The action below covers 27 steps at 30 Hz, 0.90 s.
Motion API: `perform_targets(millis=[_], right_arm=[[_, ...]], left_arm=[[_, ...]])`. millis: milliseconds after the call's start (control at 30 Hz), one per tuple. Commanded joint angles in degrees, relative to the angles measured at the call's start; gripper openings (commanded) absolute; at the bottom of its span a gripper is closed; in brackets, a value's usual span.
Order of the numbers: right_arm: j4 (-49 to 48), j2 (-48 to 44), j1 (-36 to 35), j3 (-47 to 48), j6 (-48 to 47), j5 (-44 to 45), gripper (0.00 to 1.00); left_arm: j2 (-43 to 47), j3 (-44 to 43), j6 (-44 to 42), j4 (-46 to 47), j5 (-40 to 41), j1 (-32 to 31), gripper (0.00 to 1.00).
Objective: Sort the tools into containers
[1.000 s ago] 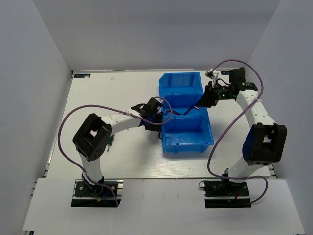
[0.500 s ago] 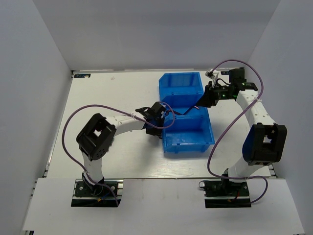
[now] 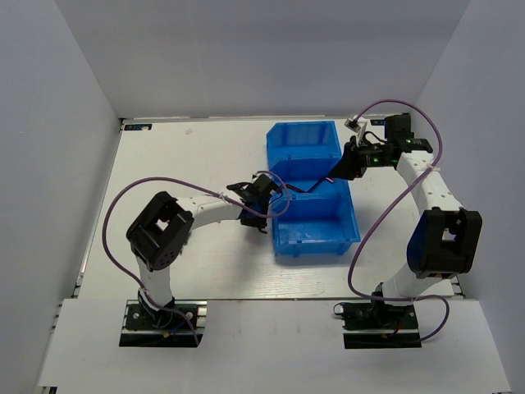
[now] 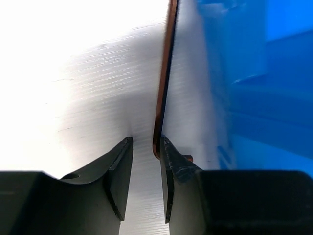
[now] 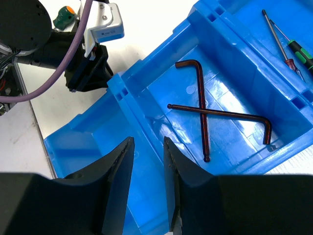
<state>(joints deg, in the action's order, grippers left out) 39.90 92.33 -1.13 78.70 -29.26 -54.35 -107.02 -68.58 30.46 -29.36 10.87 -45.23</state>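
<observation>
The left gripper point(image 4: 146, 142) has drawn its jaws in over the last second and settled low at the blue bin point(image 4: 254, 98)'s left wall, so the pickup is at the closing stage. The jaws stand part open with a gap on the left side. The hex key point(image 4: 164, 88) sits between them, seemingly against the right finger, though the wrist view is too washed out to call it clamped.

The key lies on the white table point(image 4: 88, 98) just outside the bin. Its long arm runs straight away from the fingers, roughly along the bin wall; the short arm hooks rightward at the near end.

Farther off, the right gripper point(image 5: 146, 142) has not moved: jaws apart, empty, above the bin, where two hex keys point(image 5: 203, 122) cross in the middle compartment and screwdrivers point(image 5: 293, 49) lie beyond.
</observation>
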Motion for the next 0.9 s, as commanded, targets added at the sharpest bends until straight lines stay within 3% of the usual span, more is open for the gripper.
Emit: perform_targets(millis=[0, 233, 333, 567, 733, 867], right_arm=[[-1.4, -2.4, 0.3, -0.6, 0.3, -1.5, 0.37], [-1.7, -2.4, 0.3, -0.1, 0.7, -1.7, 0.37], [-1.7, -2.7, 0.3, 0.1, 0.7, -1.4, 0.37], [-1.6, -3.2, 0.6, -0.7, 0.7, -1.5, 0.37], [-1.7, -3.1, 0.5, -0.6, 0.8, -1.6, 0.37], [-1.8, -2.8, 0.5, -0.5, 0.6, -1.6, 0.37]], left_arm=[[0.4, 3.7, 0.5, -4.5, 4.5, 0.3, 0.40], [-2.1, 1.7, -2.9, -6.5, 8.0, 0.3, 0.40], [-3.3, 1.2, -4.1, -8.5, 9.8, 0.3, 0.31], [-3.3, 5.0, -6.6, -7.9, 9.2, 0.9, 0.31], [-4.4, 5.0, -8.6, -6.2, 8.5, 0.9, 0.44], [-6.2, 2.9, -11.9, -5.7, 8.5, 0.9, 0.45]])
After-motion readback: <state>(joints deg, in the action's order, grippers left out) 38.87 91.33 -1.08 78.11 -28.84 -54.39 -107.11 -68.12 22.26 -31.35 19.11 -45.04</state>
